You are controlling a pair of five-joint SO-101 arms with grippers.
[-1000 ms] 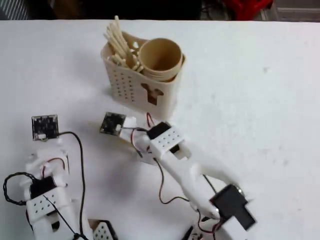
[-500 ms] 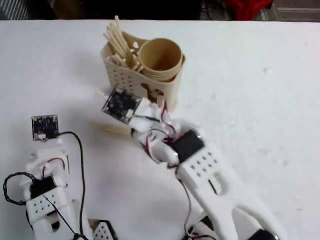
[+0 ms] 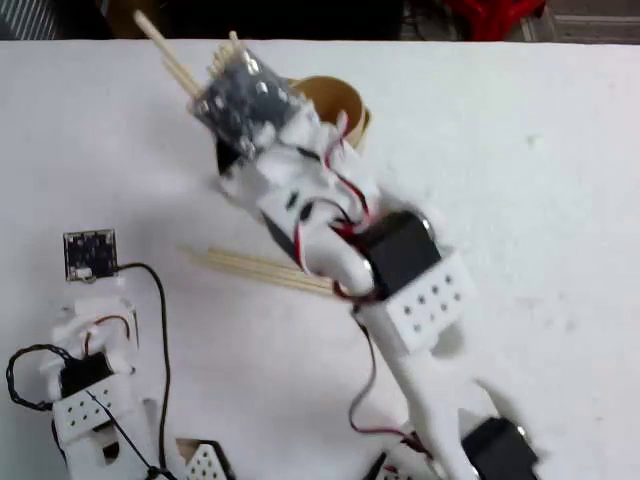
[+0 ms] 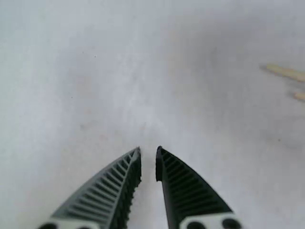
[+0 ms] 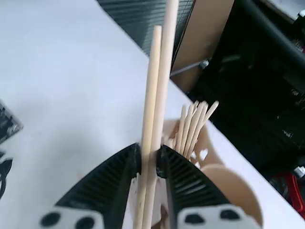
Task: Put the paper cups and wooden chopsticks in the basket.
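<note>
Right wrist view has the right end effector (image 5: 148, 157) clamped on a pair of wooden chopsticks (image 5: 159, 86), which stand upright above the basket (image 5: 206, 143). More sticks (image 5: 193, 121) lean inside the basket beside a paper cup (image 5: 233, 191). From the high view, three or so loose chopsticks (image 3: 260, 268) lie on the bench (image 3: 520, 150) near that arm. The left end effector (image 4: 148, 157) hangs over bare bench, its jaws nearly together and holding nothing.
</note>
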